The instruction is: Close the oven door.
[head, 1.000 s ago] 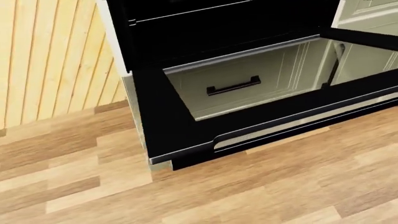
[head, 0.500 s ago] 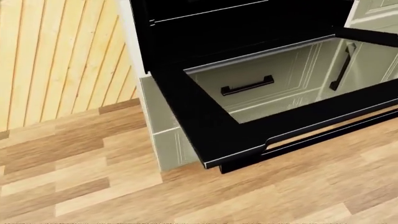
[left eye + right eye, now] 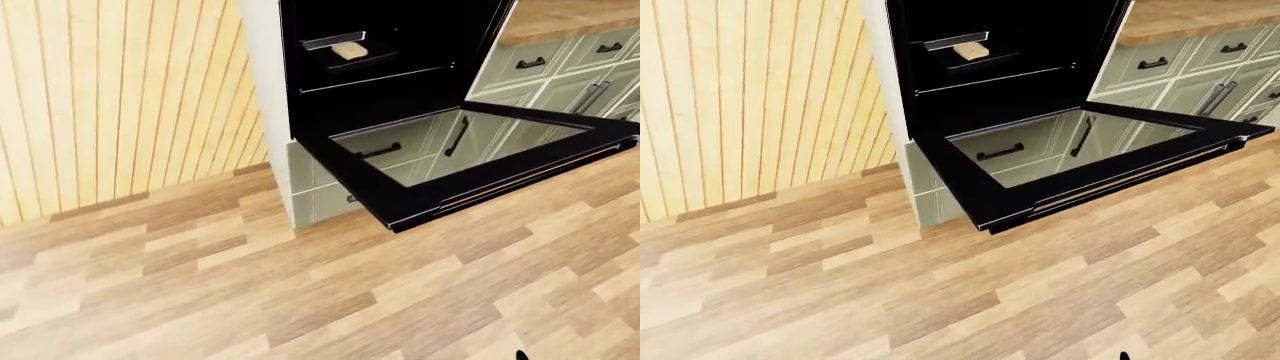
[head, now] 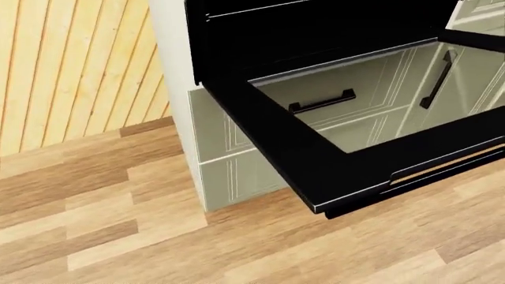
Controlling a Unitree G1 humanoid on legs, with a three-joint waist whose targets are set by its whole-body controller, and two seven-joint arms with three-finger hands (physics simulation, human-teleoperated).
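Since the floor and cabinet have stayed almost in place over the last second, with the oven door drifting toward the right edge and more pale cabinet showing beneath it, I read this as the door swinging and not as my camera moving with the robot; the oven door [image 3: 455, 161] hangs open but its free edge has risen. For the task, that means the door is being raised and closing has begun. The door sits in the upper right of the eye views, dropped to roughly horizontal above the wood floor [image 3: 300, 300], hinged at the black oven cavity [image 3: 385, 67]. Its frame is glossy black with a large glass pane that shows the sage-green drawer fronts through it, and a long bar handle [image 3: 1130, 178] runs along its free edge, which is the part I judge I must lift. Inside the cavity a metal rack edge and a small tan block [image 3: 349, 50], possibly food, show on a shelf; I cannot identify it further. Below the oven a green panelled drawer [image 4: 237, 171] is visible, and a bank of green drawers with dark bar pulls [image 3: 560, 64] stands at right under a wooden countertop. Vertical pale timber boards [image 3: 120, 105] clad the wall at left. Only a small dark tip of a hand shows at the bottom edge of both eye views, so whether the fingers are spread or pressed together I cannot tell.
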